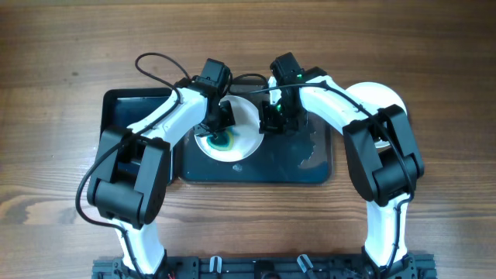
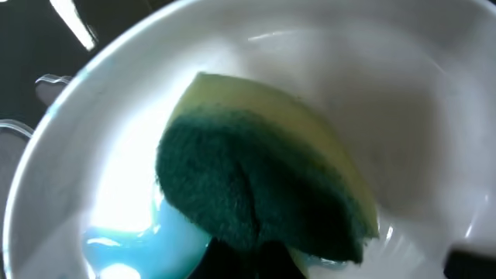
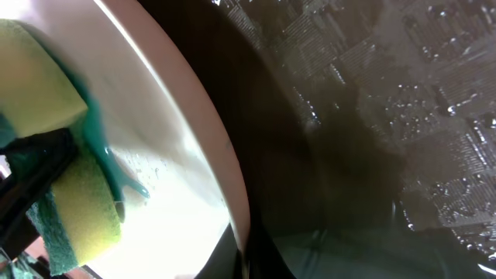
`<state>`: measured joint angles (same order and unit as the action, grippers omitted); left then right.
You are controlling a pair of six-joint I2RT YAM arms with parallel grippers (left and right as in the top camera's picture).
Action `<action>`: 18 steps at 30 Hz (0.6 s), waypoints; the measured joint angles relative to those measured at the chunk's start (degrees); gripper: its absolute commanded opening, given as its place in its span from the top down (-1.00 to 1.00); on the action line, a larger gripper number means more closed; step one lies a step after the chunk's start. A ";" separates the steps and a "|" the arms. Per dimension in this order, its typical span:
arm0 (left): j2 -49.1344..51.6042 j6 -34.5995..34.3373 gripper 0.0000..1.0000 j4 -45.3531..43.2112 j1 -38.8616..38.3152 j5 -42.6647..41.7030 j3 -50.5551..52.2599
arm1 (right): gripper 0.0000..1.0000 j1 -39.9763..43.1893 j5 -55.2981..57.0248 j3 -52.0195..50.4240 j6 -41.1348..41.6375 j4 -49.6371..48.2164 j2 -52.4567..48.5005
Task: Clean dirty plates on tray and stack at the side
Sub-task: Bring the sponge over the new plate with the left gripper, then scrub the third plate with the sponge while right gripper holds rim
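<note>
One white plate (image 1: pixel 242 133) sits tilted at the left end of the large dark tray (image 1: pixel 310 159), with a blue-green smear (image 1: pixel 221 142) on it. My left gripper (image 1: pixel 219 124) is shut on a yellow-and-green sponge (image 2: pixel 256 186), which presses on the plate (image 2: pixel 387 85) beside a blue puddle (image 2: pixel 128 244). My right gripper (image 1: pixel 271 120) is shut on the plate's right rim (image 3: pixel 236 225). The sponge (image 3: pixel 46 101) and the wet tray floor (image 3: pixel 372 116) show in the right wrist view. Another white plate (image 1: pixel 380 94) lies off the tray at the right, partly under my right arm. A third plate is not in view.
A smaller glossy black tray (image 1: pixel 128 105) lies to the left, touching the large one. Water film and drops (image 1: pixel 314 155) cover the large tray's right half. Wooden table (image 1: pixel 54 155) lies all around.
</note>
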<state>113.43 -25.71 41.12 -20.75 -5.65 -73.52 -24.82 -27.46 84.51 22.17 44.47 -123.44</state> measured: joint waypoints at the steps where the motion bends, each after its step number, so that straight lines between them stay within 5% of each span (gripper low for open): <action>1: 0.00 2.62 0.92 -0.28 0.33 -1.57 0.11 | 0.91 0.00 0.00 0.00 0.00 0.07 0.00; 8: 0.33 8.46 0.92 -0.92 0.83 -3.74 -0.04 | 0.91 0.17 0.02 0.00 0.00 0.66 0.00; 18: 1.42 -4.70 0.92 5.88 -2.43 15.58 -2.95 | 0.91 0.46 -0.87 -0.07 0.39 0.35 -0.11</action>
<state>114.85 -30.41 47.00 -23.18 9.93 -76.47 -24.36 -28.34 84.44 22.57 44.82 -123.55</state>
